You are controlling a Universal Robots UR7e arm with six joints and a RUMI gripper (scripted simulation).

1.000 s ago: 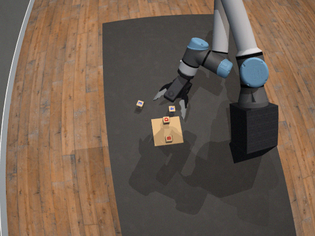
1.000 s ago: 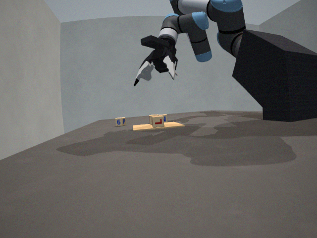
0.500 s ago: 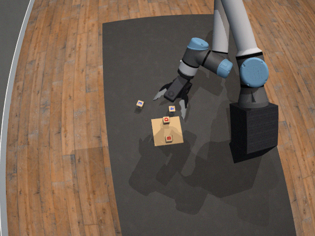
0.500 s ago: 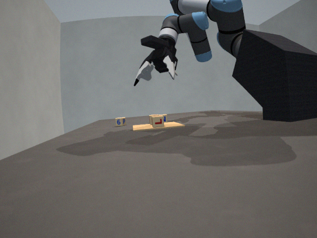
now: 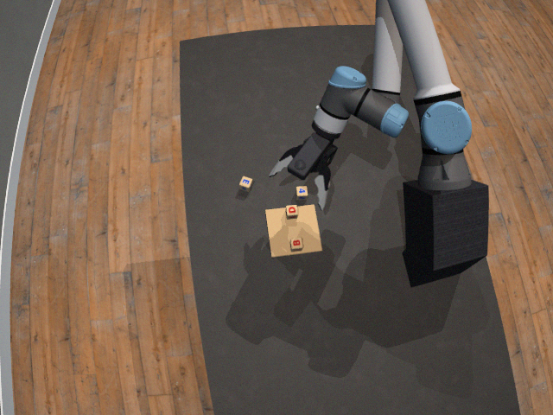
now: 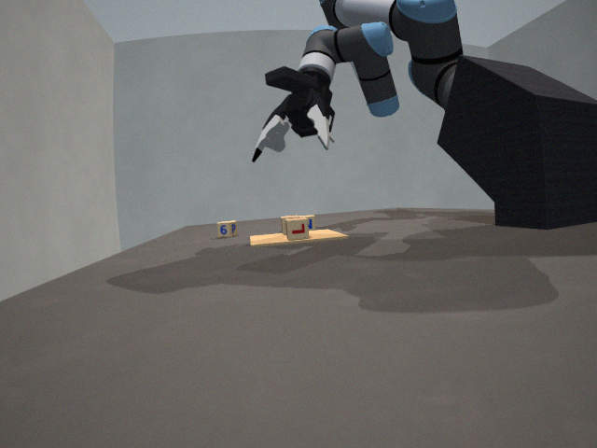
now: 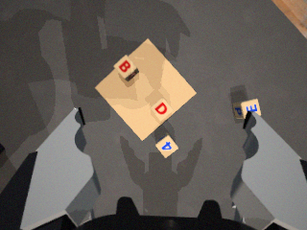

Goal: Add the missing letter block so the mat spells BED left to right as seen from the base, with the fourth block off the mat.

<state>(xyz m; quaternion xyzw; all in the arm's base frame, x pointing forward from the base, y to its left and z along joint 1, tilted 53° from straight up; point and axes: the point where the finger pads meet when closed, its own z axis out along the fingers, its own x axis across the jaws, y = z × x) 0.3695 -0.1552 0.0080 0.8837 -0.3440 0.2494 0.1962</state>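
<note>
A tan mat (image 5: 293, 230) lies on the dark table. On it stand a block with a red B (image 5: 295, 243) and a block with a red D (image 5: 291, 210), with a gap between them. A block with a blue 4 (image 5: 301, 191) sits just off the mat beside the D block. A block with a blue E (image 5: 244, 181) stands apart on the table. My gripper (image 5: 300, 181) hangs open and empty, high above the 4 block. In the wrist view the mat (image 7: 145, 94), the B block (image 7: 125, 67), the D block (image 7: 160, 109), the 4 block (image 7: 166, 145) and the E block (image 7: 250, 107) all show.
The robot's dark base box (image 5: 444, 227) stands at the right of the table. Wooden floor surrounds the dark table top. In the exterior view the blocks on the mat (image 6: 297, 227) overlap one another.
</note>
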